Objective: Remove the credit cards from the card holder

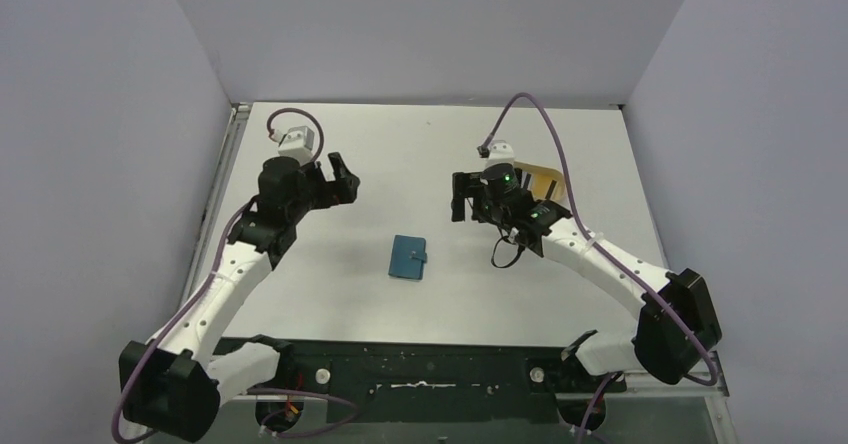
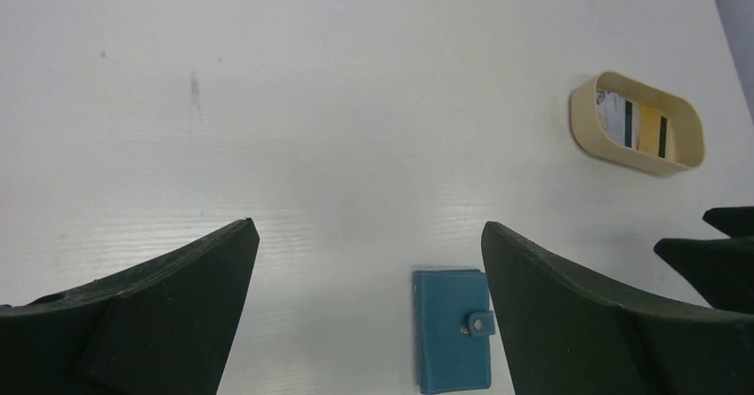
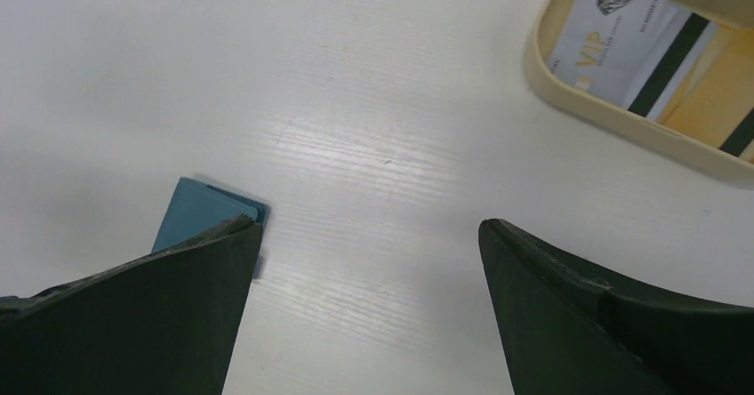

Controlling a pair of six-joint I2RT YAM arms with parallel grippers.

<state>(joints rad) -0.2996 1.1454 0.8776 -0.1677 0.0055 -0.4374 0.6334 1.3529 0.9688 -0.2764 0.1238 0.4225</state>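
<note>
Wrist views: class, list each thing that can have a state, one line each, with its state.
Teal-blue folding wallet: closed, flat on the table, tab snapped over.
Tan rounded plastic tray: holding two cards.
White black-striped card: lying in tray.
Yellow black-striped card: lying in tray.
Left gripper: open, empty.
Right gripper: open, empty.

Lab booth: white table point(image 1: 400, 154), grey walls point(image 1: 430, 24)

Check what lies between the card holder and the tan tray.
Nothing lies there. Only bare white table separates the blue card holder from the tray. The right wrist view shows this most clearly.
</note>
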